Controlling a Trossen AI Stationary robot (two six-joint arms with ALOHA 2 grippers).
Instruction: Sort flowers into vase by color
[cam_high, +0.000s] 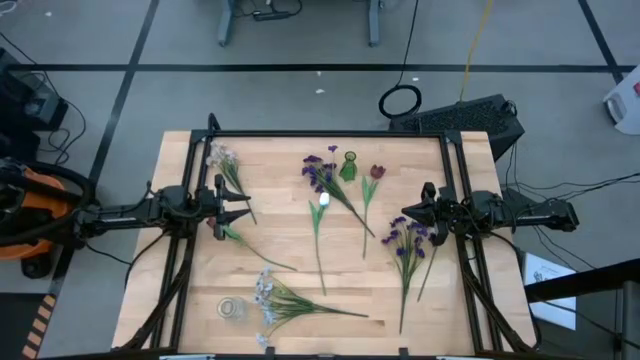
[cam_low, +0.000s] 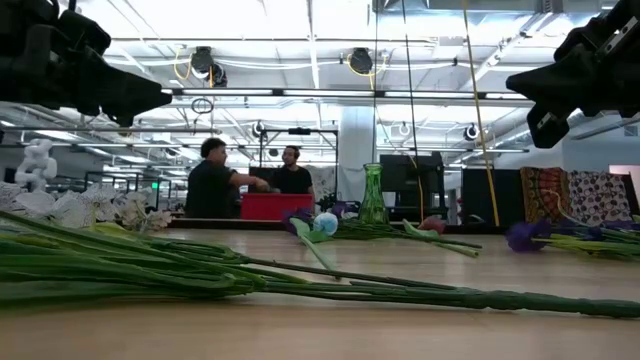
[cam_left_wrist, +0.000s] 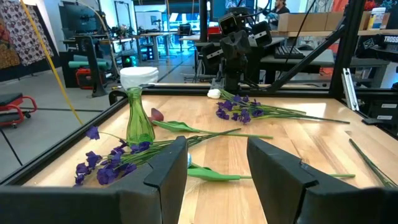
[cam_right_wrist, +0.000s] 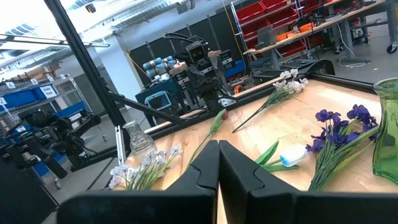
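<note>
Artificial flowers lie flat on the wooden table. A white spray (cam_high: 222, 158) sits far left, and a purple spray (cam_high: 320, 172) lies beside the upright green vase (cam_high: 348, 166). Right of them is a dark red bud (cam_high: 377, 172). A white bud (cam_high: 322, 200) lies mid-table, a second purple spray (cam_high: 408, 238) on the right, and a pale spray (cam_high: 265, 293) near the front. My left gripper (cam_left_wrist: 214, 168) hovers open at the table's left, above a green stem (cam_high: 255, 250). My right gripper (cam_right_wrist: 217, 163) hovers shut at the right, by the second purple spray.
A clear glass vase (cam_high: 231, 308) stands near the front left corner. A black frame (cam_high: 330, 134) runs along the table's far edge, with rails down both sides. People stand in the room behind the table (cam_low: 215, 180). Bare wood shows at the centre front (cam_high: 350, 270).
</note>
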